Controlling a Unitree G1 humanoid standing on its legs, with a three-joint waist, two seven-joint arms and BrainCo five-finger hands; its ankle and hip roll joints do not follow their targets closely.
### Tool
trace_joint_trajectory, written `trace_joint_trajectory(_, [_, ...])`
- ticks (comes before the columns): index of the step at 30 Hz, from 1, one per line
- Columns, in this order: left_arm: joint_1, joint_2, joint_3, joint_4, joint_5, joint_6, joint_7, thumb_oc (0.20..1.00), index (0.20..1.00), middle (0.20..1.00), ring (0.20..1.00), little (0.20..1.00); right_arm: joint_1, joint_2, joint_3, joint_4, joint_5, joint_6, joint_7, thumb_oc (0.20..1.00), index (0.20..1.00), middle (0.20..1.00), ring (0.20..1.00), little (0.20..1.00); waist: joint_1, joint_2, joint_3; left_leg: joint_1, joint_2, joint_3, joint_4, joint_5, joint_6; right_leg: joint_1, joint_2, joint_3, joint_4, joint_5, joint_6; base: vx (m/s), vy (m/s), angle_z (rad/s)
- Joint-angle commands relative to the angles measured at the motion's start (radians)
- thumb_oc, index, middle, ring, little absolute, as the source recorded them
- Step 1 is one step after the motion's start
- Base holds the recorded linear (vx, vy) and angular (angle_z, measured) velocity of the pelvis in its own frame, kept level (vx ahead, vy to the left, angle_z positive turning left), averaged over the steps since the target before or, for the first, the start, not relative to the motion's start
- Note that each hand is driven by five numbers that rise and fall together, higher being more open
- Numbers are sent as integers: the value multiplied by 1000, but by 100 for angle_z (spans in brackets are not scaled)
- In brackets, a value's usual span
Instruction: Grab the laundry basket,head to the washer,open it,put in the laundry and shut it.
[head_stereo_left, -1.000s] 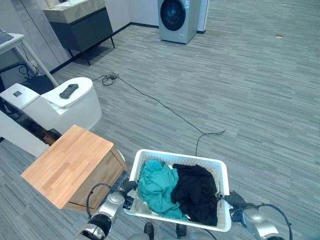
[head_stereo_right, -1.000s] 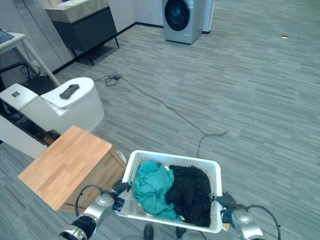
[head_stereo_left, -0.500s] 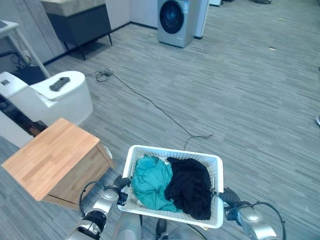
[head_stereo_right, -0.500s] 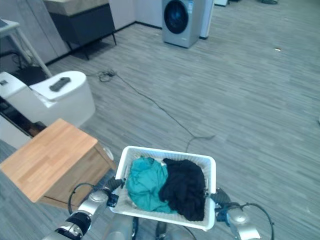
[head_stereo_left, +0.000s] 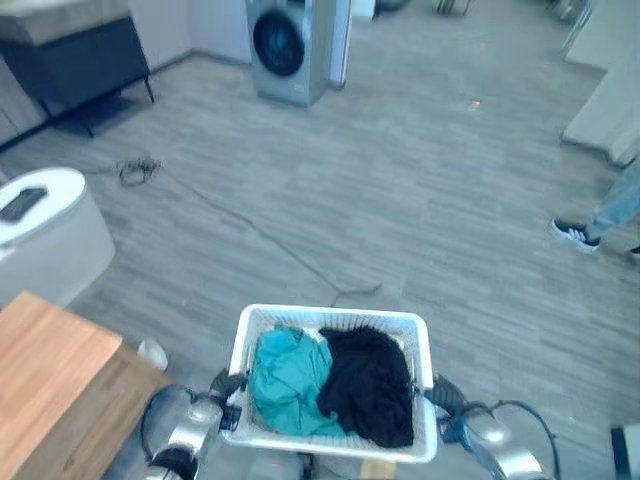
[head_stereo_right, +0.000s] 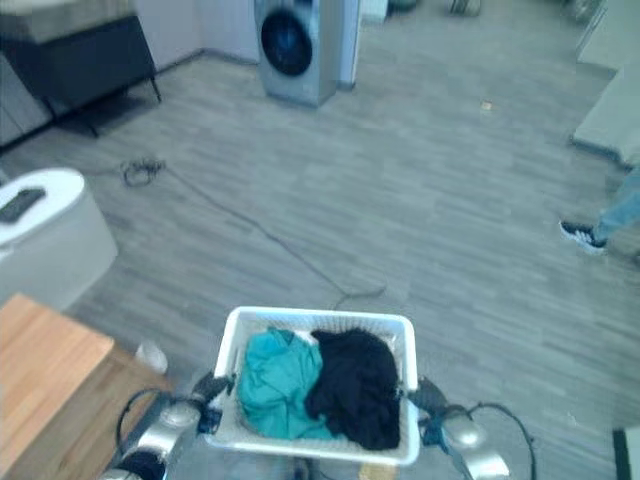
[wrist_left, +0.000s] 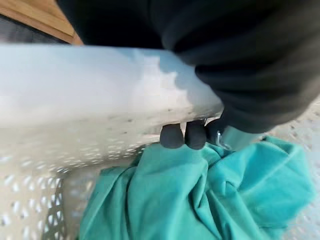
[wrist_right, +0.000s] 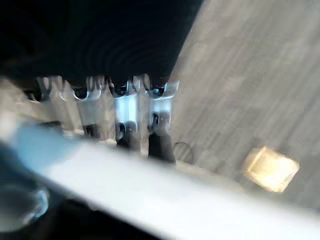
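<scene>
Left hand hooked over the laundry basket's left rim, dark fingertips curled down inside the wall and touching the teal garment. Right hand clamped likewise on the opposite rim, fingers bent over the white edge from outside. Basket therefore carried between both hands, level, close in front of the body and clear of the floor. Long axis of the basket running left to right between the two grips, open mouth facing up, one long side leading toward the washer. Inside the basket, the teal garment on the left half and a black garment on the right half, touching along the middle and heaped to about rim height. Beyond the basket's far side, a thin cable trailing across the grey plank floor; well beyond it and somewhat to the left, the washer with its round door closed. To the left of the basket, a wooden box top and a white rounded unit. Far to the right of the basket, a person's shoe and trouser leg. Judged step: the carry toward the washer, basket grabbed but most of the floor yet to cross. Next move likely calling for a slight leftward heading, stepping over the cable, both grips kept firm and the basket level.
</scene>
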Motion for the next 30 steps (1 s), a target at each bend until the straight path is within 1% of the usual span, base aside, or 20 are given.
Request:
trace_joint_trajectory(1, [-89, 21, 52, -52, -24, -45, 24, 200, 200, 200, 200, 200, -51, -69, -73, -98, 16, -65, 10, 200, 200, 200, 200, 200, -52, 120, 61, 26, 125, -59, -27, 75, -109, -32, -20, 8, -273, 316, -53, 407, 48, 53])
trace_joint_trajectory(2, [-102, 21, 55, -37, -26, -45, 28, 200, 200, 200, 200, 200, -48, -76, -74, -99, 12, -65, 9, 200, 200, 200, 200, 200, -87, 116, 70, 66, 112, -76, -44, 76, -119, -78, -36, -3, -396, 290, -79, 623, 5, 34])
trace_joint_trajectory(3, [-104, 21, 54, -25, -28, -45, 24, 200, 200, 200, 200, 200, -42, -80, -72, -100, 7, -63, 16, 200, 200, 200, 200, 200, -107, 106, 67, 103, 93, -94, -48, 62, -132, -69, -61, -11, -557, 263, -94, 389, -64, 79])
trace_joint_trajectory(4, [-105, 21, 55, -25, -28, -45, 24, 200, 200, 200, 200, 200, -42, -80, -72, -100, 7, -62, 16, 200, 200, 200, 200, 200, -112, 109, 69, 105, 97, -99, -51, 65, -133, -60, -57, -17, -569, 269, -96, 541, -161, 93])
trace_joint_trajectory(5, [-120, 25, 55, -13, -28, -54, 27, 200, 200, 200, 200, 200, -32, -97, -80, -106, 8, -64, 15, 200, 200, 200, 200, 200, -134, 102, 71, 137, 83, -147, -17, 32, -166, -48, -88, 26, -846, 275, -111, 517, -195, 115])
trace_joint_trajectory(6, [-183, 44, 64, -76, 29, -52, 120, 200, 200, 200, 200, 200, -88, -177, -84, -131, -28, -87, -23, 200, 200, 200, 200, 200, -134, 92, 72, 128, 89, -140, 34, 6, -178, 2, -85, 71, -924, 245, -114, 543, -208, 83])
trace_joint_trajectory(7, [-166, 41, 40, -58, 7, -34, 52, 200, 200, 200, 200, 200, -77, -158, -99, -108, -8, -55, -21, 200, 200, 200, 200, 200, -122, 96, 64, 116, 102, -120, 73, 24, -184, 28, -74, 69, -865, 246, -121, 262, -142, 99])
trace_joint_trajectory(8, [-152, 31, 39, -16, -4, -41, 28, 200, 200, 200, 200, 200, -61, -134, -88, -103, 8, -46, -9, 200, 200, 200, 200, 200, -114, 93, 61, 98, 118, -120, 88, 60, -201, 37, -48, 84, -861, 237, -134, 157, -126, 73])
trace_joint_trajectory(9, [-136, 22, 47, -9, -1, -55, 35, 200, 200, 200, 200, 200, -39, -122, -72, -111, 14, -50, 5, 200, 200, 200, 200, 200, -106, 89, 57, 94, 126, -117, 86, 67, -213, 59, -39, 67, -907, 207, -157, 170, -143, 30])
trace_joint_trajectory(10, [-132, 16, 52, -3, -7, -54, 35, 200, 200, 200, 200, 200, -27, -124, -72, -118, 17, -51, 11, 200, 200, 200, 200, 200, -101, 85, 53, 90, 126, -120, 82, 71, -219, 82, -39, 46, -950, 205, -166, 162, -146, -15])
trace_joint_trajectory(11, [-132, 2, 58, 9, -23, -56, 33, 200, 200, 200, 200, 200, -20, -131, -74, -98, 16, -54, 11, 200, 200, 200, 200, 200, -96, 80, 45, 76, 130, -123, 84, 84, -229, 111, -39, 21, -996, 214, -168, 81, -84, -32])
trace_joint_trajectory(12, [-132, 2, 58, 9, -23, -57, 33, 200, 200, 200, 200, 200, -20, -131, -74, -98, 16, -54, 11, 200, 200, 200, 200, 200, -96, 80, 45, 76, 130, -124, 84, 84, -229, 112, -39, 21, -996, 214, -168, 93, -87, -15])
trace_joint_trajectory(14, [-130, -13, 53, 2, -41, -58, 21, 200, 200, 200, 200, 200, -8, -155, -91, -115, 14, -53, 17, 200, 200, 200, 200, 200, -91, 70, 42, 37, 140, -134, 95, 112, -251, 138, -47, -3, -1053, 231, -163, 73, -69, 10])
trace_joint_trajectory(15, [-132, -22, 50, 4, -41, -61, 24, 200, 200, 200, 200, 200, -10, -163, -97, -123, 29, -55, 20, 200, 200, 200, 200, 200, -91, 64, 43, 23, 151, -129, 98, 116, -260, 145, -53, -10, -1072, 235, -161, 99, -90, 31])
trace_joint_trajectory(16, [-133, -27, 50, 9, -47, -65, 26, 200, 200, 200, 200, 200, -4, -169, -103, -130, 45, -60, 26, 200, 200, 200, 200, 200, -88, 63, 38, 33, 157, -128, 78, 107, -261, 160, -48, -19, -1097, 236, -165, 121, -93, 18])
trace_joint_trajectory(20, [-133, -36, 41, 20, -50, -64, 27, 200, 200, 200, 200, 200, 6, -172, -101, -127, 33, -59, 22, 200, 200, 200, 200, 200, -86, 67, 38, 53, 178, -124, 26, 120, -266, 167, -32, -36, -1090, 219, -176, 83, -67, -16])
trace_joint_trajectory(22, [-136, -39, 37, 30, -51, -64, 28, 200, 200, 200, 200, 200, 15, -169, -104, -133, 42, -60, 24, 200, 200, 200, 200, 200, -88, 68, 37, 66, 182, -126, 0, 130, -271, 172, -28, -44, -1099, 219, -178, 40, -39, 4])
trace_joint_trajectory(26, [-142, -44, 31, 34, -60, -66, 28, 200, 200, 200, 200, 200, 28, -168, -104, -128, 41, -60, 27, 200, 200, 200, 200, 200, -85, 69, 37, 70, 185, -133, -7, 143, -279, 179, -29, -55, -1124, 229, -176, 18, -25, 21])
trace_joint_trajectory(30, [-157, -49, 28, 37, -69, -70, 38, 200, 200, 200, 200, 200, 22, -172, -94, -133, 46, -63, 27, 200, 200, 200, 200, 200, -76, 80, 34, 66, 187, -142, -10, 146, -285, 166, -35, -52, -1132, 235, -168, -23, -5, 13])
